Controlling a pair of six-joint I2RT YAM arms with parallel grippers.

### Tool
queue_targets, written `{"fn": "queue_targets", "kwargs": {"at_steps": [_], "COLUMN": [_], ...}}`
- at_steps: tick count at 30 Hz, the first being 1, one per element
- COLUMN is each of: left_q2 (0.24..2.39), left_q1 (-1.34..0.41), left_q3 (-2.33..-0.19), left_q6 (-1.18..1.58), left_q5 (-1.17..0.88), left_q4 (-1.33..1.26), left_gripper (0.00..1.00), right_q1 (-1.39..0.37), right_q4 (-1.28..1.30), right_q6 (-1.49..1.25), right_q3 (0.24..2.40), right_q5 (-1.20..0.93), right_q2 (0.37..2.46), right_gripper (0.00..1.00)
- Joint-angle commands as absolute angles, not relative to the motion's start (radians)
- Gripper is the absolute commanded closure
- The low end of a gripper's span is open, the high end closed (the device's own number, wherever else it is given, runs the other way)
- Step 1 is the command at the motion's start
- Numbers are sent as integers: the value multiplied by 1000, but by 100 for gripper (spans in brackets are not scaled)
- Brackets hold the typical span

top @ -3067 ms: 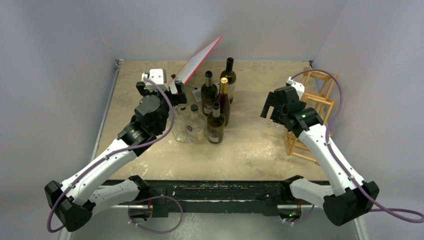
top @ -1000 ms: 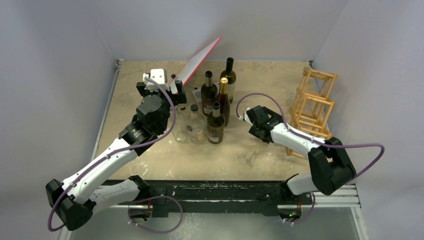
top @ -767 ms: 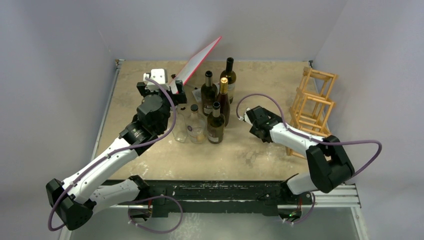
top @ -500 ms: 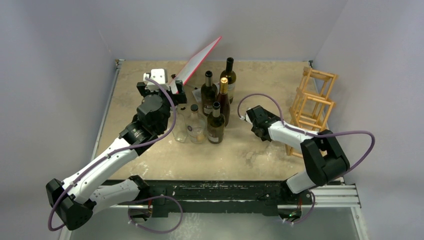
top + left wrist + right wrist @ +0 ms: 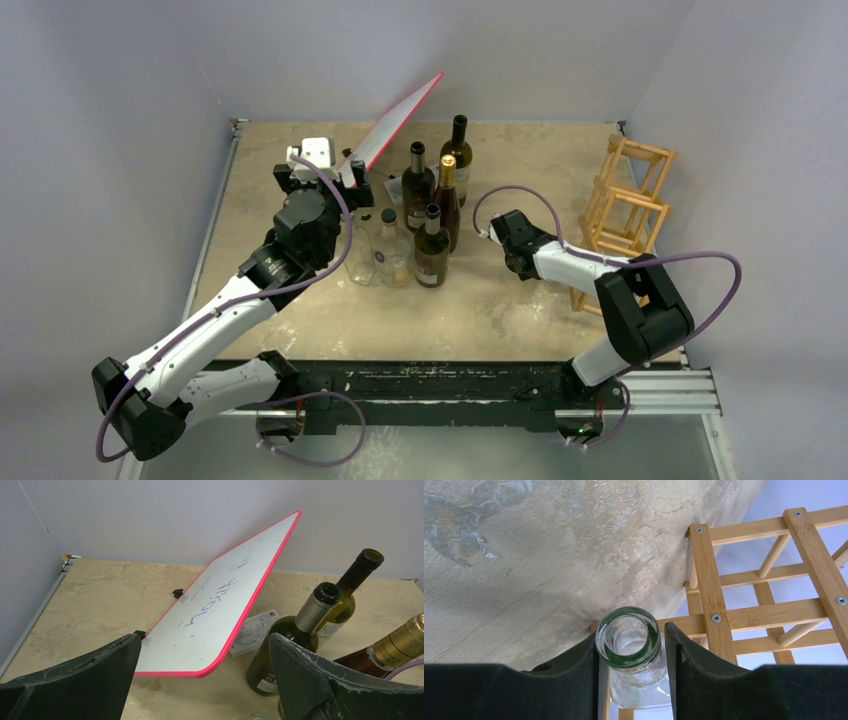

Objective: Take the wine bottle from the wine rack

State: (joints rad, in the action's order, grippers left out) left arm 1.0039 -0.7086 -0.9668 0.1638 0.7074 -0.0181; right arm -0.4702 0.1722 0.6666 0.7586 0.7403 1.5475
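Right claw [image 5: 631,636] seemingly pinching clear green-rimmed glass bottle [image 5: 636,687]; left claw [image 5: 205,647] spread. Risk: bottle snagging light wooden lattice rack [image 5: 709,580], tipping it.

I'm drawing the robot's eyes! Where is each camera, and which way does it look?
Top camera: above and behind, looking down at the table; left arm and right arm show.
Left wrist: looks at the whiteboard and dark bottles, past the open left gripper.
Right wrist: looks along the right gripper at the wine bottle and wine rack.
Shared: top and right wrist both show the wine rack.
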Motion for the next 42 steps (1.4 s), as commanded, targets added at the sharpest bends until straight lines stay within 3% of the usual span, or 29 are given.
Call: {"fn": "queue_targets", "kwargs": {"at_steps": [1,10,15,25,29,42], "left_q2": [982,982,983,974,974,968], "left_q1": [-712,-712,-712,-712,-713,-712], "left_q3": [-994,-994,-995,-994,-998,-996], "left_q6": [156,155,157,166,170,159], "left_q5": [709,709,707,693,687,703], "left_q4": [-43,-42,-43,-41,-39,-41], "left_gripper": [0,0,0,0,0,0], "right_q1": [-468,-481,-478,-434,-438,-475], "right_q4": [145,131,145,160,178,191], "right_q6": [656,670,673,712,694,649], "right_q3": [772,771,753,717,765,1004], "right_q5": [748,720,729,724,723,686], "right_q2": [1537,1504,1480,1360,1417,1654], "right_gripper": [65,76,89,95,100,100]}}
